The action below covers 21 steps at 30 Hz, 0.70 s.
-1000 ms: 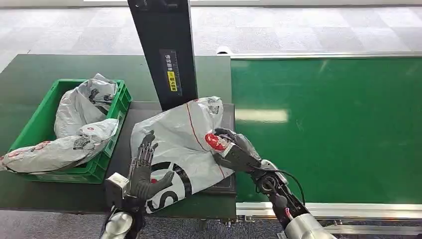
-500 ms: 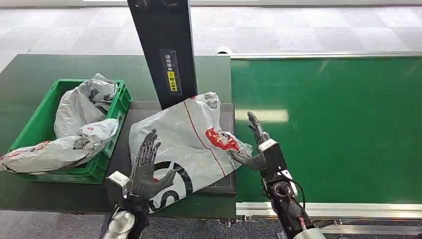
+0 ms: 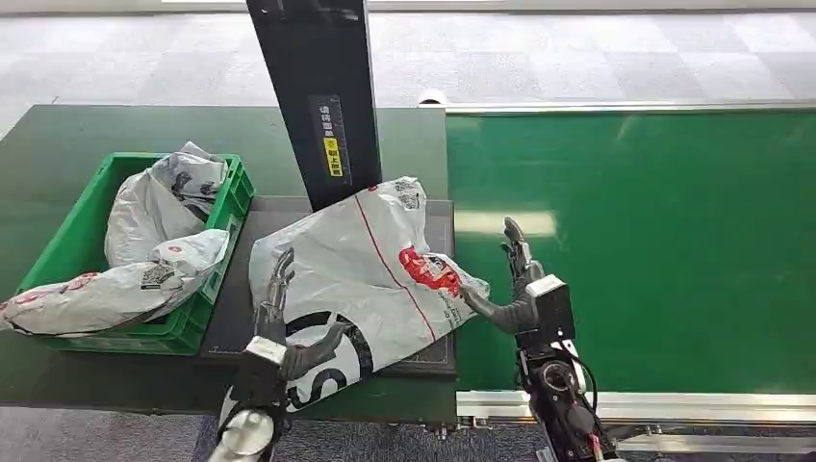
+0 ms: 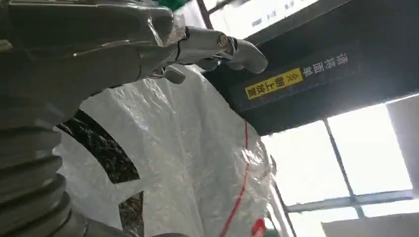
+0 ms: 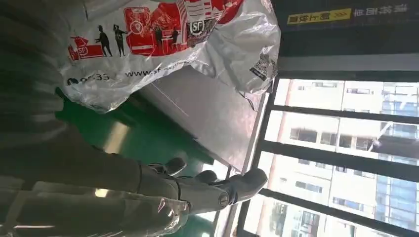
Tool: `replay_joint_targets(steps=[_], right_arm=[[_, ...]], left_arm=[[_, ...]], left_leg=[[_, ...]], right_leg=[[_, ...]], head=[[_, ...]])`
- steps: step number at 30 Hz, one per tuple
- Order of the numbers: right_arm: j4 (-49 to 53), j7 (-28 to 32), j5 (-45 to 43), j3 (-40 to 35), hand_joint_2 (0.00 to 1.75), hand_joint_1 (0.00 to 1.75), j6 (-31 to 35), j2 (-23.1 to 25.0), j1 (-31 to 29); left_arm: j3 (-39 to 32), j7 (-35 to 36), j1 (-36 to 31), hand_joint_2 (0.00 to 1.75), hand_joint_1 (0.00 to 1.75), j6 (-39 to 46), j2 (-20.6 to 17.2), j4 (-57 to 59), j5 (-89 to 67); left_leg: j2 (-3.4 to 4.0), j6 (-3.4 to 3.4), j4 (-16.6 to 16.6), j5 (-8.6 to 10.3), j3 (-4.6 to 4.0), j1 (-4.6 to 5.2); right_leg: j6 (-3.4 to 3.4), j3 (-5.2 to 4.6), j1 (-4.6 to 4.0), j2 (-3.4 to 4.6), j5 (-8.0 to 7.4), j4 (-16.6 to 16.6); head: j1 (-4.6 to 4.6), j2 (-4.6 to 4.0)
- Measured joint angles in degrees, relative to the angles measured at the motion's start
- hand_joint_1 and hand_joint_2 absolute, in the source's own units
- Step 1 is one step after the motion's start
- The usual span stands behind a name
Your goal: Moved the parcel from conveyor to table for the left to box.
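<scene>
Green box (image 3: pixel 227 197): far left on the table, with other grey bags already lying in it.
Left hand (image 3: pixel 276 327): fingers spread apart and holding nothing. It sits at the near edge of the parcel, with the thumb lying on the bag.
Parcel (image 3: pixel 356 274): a big grey bag with red and black print. It lies flat on the dark plate (image 3: pixel 438 354) in the middle, just in front of the black post (image 3: pixel 322 96). No hand is holding it.
Right hand (image 3: pixel 515 284): fingers apart and empty, standing up beside the parcel's right corner. Its thumb points at the bag.
Conveyor (image 3: pixel 654 250): the wide green belt on the right.
Step now: the parcel looks set down off the belt, so the right hand's job seems done.
Next move: I think the left hand must close on the soft bag, lift it, and carry it left into the green box. The bag is floppy, so it needs a good firm hold.
</scene>
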<state>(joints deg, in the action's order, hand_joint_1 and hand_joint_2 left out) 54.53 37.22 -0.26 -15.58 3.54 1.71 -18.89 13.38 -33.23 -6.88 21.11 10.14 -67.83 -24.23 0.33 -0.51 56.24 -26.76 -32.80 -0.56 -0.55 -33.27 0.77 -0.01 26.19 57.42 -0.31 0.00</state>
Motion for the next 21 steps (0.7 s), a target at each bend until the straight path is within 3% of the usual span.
replay_joint_targets(steps=[3, 8, 21], right_arm=[[0.79, -0.07, -0.07, 0.39, 1.75, 0.0, -0.4, -0.11, 0.79], [1.12, -0.24, 0.28, 0.46, 1.75, 0.0, -0.94, 0.02, 0.83], [4.59, -1.07, 2.01, 1.95, 1.75, 0.0, -1.84, 0.52, 3.75]], left_arm=[[2.1, 3.93, -0.95, 1.75, 0.0, 5.41, -0.61, 1.76, -9.42], [5.31, 12.34, -3.43, 1.75, 0.0, 2.82, -1.18, 7.09, -20.0], [6.99, 14.17, -4.08, 1.75, 0.0, -1.92, -1.64, 10.98, -24.38]], left_leg=[[-0.01, 0.0, 0.0, 0.0, 0.0, 0.0], [0.0, 0.01, 0.0, 0.01, 0.0, 0.0], [-0.02, -0.01, -0.01, -0.01, -0.02, 0.0]], right_leg=[[0.0, 0.01, 0.0, 0.0, 0.0, 0.0], [0.0, 0.03, 0.0, 0.0, 0.0, 0.0], [0.0, 0.02, 0.0, -0.01, 0.01, 0.0]], head=[[-0.02, 0.0], [-0.02, 0.0], [-0.02, -0.02]])
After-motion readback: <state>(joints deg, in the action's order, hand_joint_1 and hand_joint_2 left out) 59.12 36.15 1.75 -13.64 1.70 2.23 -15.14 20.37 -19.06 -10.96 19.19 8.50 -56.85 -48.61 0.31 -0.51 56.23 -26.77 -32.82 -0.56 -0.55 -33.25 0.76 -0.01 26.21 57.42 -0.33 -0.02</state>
